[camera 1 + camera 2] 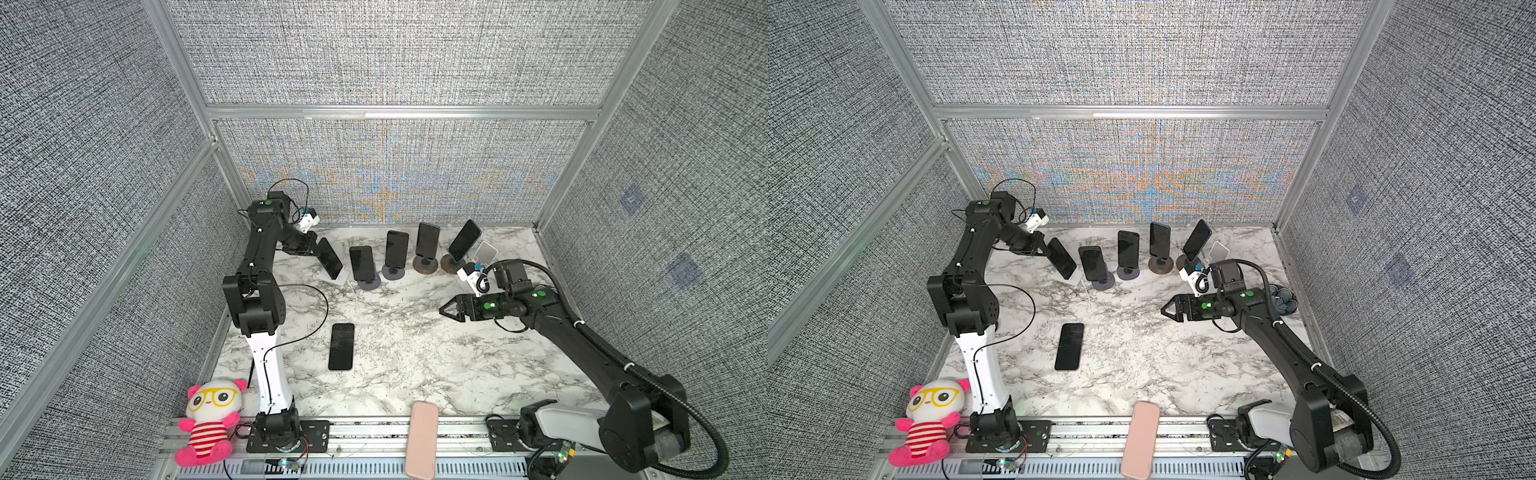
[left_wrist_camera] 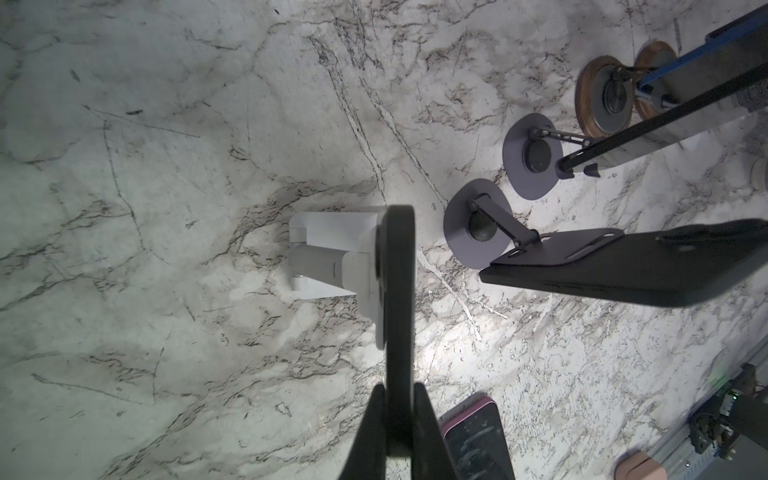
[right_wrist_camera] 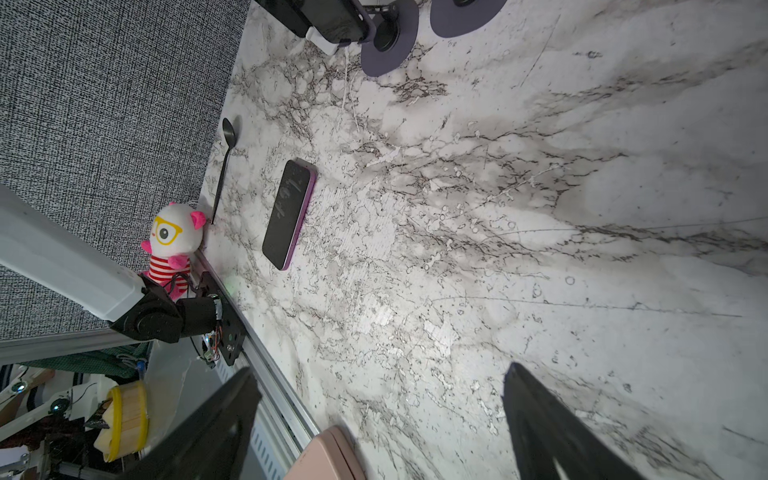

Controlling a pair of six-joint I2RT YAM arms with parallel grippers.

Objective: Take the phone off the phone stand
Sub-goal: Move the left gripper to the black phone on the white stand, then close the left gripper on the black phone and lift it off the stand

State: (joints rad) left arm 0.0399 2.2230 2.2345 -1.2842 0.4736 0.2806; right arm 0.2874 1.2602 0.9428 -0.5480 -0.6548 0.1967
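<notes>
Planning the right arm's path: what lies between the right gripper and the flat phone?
Nothing: only bare table between the right gripper and the flat phone, in both top views and the right wrist view.

Both top views hang high over the front rail [image 1: 365, 432], side by side, facing the back wall [image 1: 395, 166], taking in the whole table [image 1: 415, 374]. The left wrist camera peers close past the left hand [image 2: 399, 390] at the back-left corner. The right wrist camera looks low past the right hand [image 3: 381, 370] toward the plush toy [image 3: 172, 232]. All four share the flat phone [image 1: 341, 347].
</notes>
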